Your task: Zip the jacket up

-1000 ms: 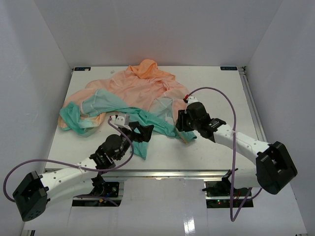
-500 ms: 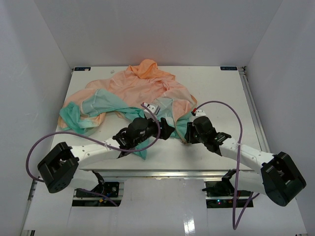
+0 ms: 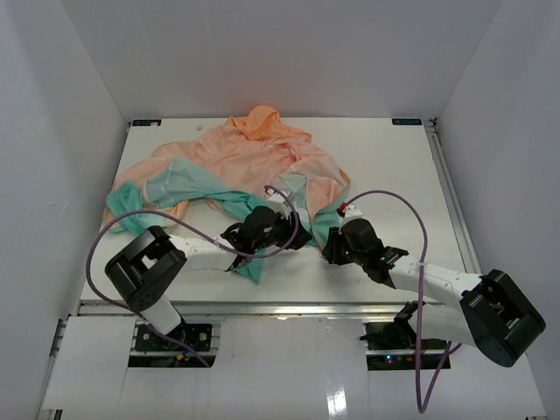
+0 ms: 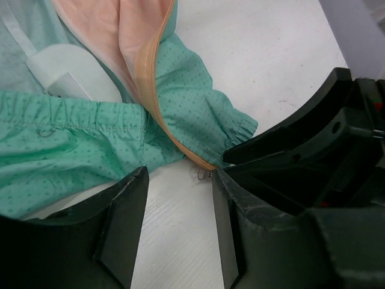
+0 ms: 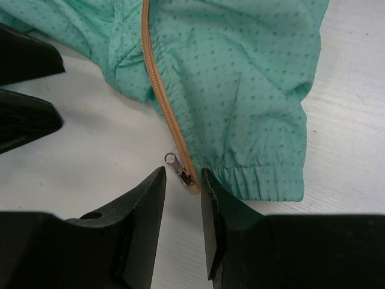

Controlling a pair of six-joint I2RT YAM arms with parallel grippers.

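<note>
Right wrist view: right gripper jaws apart, zipper pull at twelve o'clock; best nudge forward and pinch squarely. Left gripper, also apart, should pin the jacket.

Peach-orange jacket fading to teal, lying crumpled and unzipped on table's left half, hood toward far edge, teal hem and orange zipper end toward near edge.

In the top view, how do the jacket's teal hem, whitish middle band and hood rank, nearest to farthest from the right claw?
1. The teal hem: just before the right claw, near side.
2. The whitish middle band: table centre.
3. The hood: far edge.
</note>
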